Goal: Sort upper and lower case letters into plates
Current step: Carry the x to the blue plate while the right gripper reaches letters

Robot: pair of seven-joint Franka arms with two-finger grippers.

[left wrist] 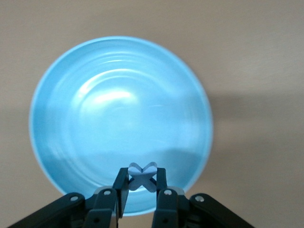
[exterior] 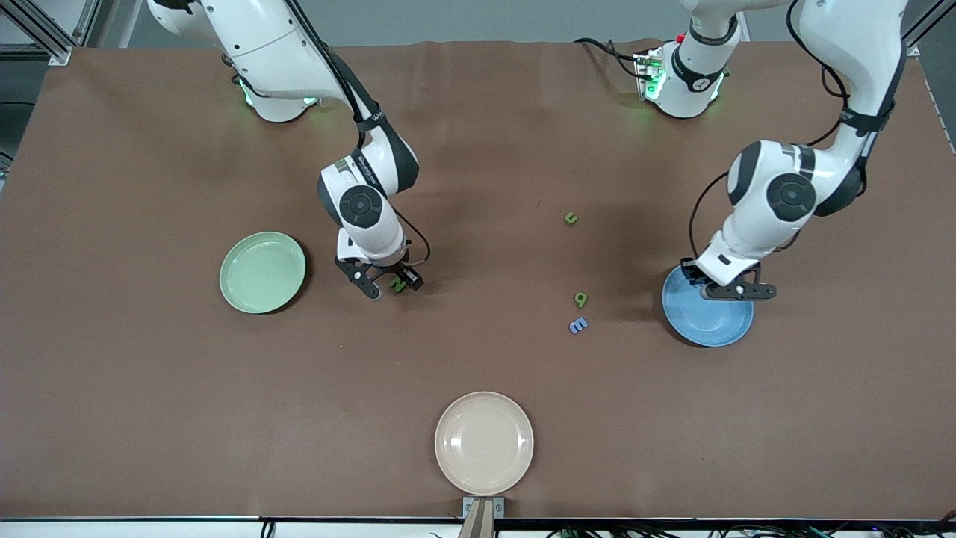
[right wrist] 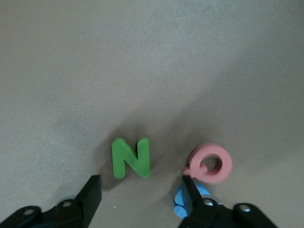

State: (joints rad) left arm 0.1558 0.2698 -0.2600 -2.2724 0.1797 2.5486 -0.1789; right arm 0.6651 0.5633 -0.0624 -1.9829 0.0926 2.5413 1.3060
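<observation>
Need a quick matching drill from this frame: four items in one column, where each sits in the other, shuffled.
1. green N
2. x-shaped letter
3. pink Q
4. cream plate

a. nearest the front camera
b. in the left gripper, over the blue plate
c. on the table between the right gripper's open fingers
d. on the table beside the N

Pairs: 1-c, 2-b, 3-d, 4-a

White arms, black joints, black cables

Brown-covered table [exterior: 149,388], grey floor along its top edge — aluminium framing [exterior: 45,33]
</observation>
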